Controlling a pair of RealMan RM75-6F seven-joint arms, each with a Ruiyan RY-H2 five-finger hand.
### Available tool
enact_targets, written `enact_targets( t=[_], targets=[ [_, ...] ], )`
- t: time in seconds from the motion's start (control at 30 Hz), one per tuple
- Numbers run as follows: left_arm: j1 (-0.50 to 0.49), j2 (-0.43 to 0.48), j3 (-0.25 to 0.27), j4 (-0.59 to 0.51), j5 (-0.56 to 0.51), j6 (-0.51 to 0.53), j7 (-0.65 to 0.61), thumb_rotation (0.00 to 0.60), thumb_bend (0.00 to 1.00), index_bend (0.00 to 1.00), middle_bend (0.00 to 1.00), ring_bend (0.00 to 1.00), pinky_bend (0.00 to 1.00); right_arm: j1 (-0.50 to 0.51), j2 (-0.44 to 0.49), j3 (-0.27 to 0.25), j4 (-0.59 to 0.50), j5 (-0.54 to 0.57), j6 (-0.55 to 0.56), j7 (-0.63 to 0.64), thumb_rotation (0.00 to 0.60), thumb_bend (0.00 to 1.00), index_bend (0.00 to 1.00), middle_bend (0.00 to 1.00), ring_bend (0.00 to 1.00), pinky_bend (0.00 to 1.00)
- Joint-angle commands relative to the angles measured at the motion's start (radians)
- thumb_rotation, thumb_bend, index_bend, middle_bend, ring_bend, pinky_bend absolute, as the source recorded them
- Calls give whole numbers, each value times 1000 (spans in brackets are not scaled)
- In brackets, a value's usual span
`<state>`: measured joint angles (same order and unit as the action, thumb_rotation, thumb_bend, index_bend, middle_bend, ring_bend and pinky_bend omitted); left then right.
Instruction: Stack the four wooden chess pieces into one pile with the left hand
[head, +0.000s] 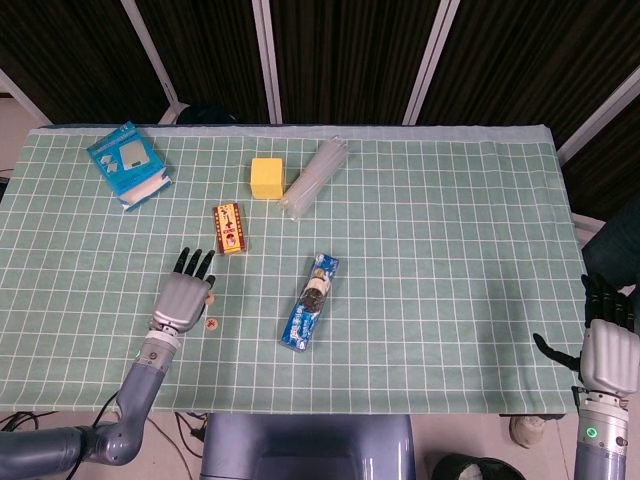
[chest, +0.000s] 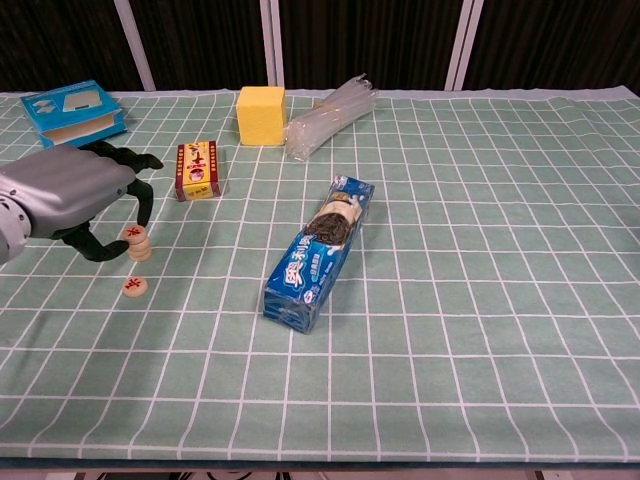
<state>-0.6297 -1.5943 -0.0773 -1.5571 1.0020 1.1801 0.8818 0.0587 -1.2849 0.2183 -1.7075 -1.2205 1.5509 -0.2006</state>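
A short pile of wooden chess pieces (chest: 139, 243) stands on the green-checked bench (chest: 450, 300), with one loose chess piece (chest: 134, 286) lying just in front of it. The left hand (chest: 70, 195) arches over the pile, fingertips (chest: 146, 215) at its top; whether it grips cannot be told. The right hand (head: 608, 345) hangs released off the bench's right edge.

Tablecloth (chest: 480, 300) is pale green with a white grid. Chess pieces (chest: 138, 242) are tan wood with red characters, the cube (chest: 261, 115) plain yellow, cookie pack (chest: 320, 252) blue, small box (chest: 198, 170) red-yellow, hands (chest: 70, 195) silver with black fingers.
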Motion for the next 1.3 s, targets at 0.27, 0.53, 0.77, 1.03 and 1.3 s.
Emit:
enact_targets(
  t=[0.27,0.53,0.77,1.03,1.3],
  targets=[
    [-1,1,1,-4,0,7,2,600,346,430,30,0,0,0,-1,1,1,0,2,-1,600,233,0,11,2,0],
    [-1,12,5,-22,6,12,4,600,339,385,23,0,0,0,-3,2,2,0,4,-3,600,233,0,12,2,0],
    [20,59,20,-97,77,65,-22,600,327,345,12,0,0,0,-3,0,3,0,3,-7,600,232,0,11,1,0],
    [100,133,108,-126,224,112,-180,600,266,346,7,0,0,0,-3,-1,-1,-2,4,-6,600,233,0,12,1,0],
    [86,139,114,-51,281,33,-282,600,266,341,8,0,0,-1,-5,1,-5,1,5,-8,600,232,0,12,1,0]
  ],
)
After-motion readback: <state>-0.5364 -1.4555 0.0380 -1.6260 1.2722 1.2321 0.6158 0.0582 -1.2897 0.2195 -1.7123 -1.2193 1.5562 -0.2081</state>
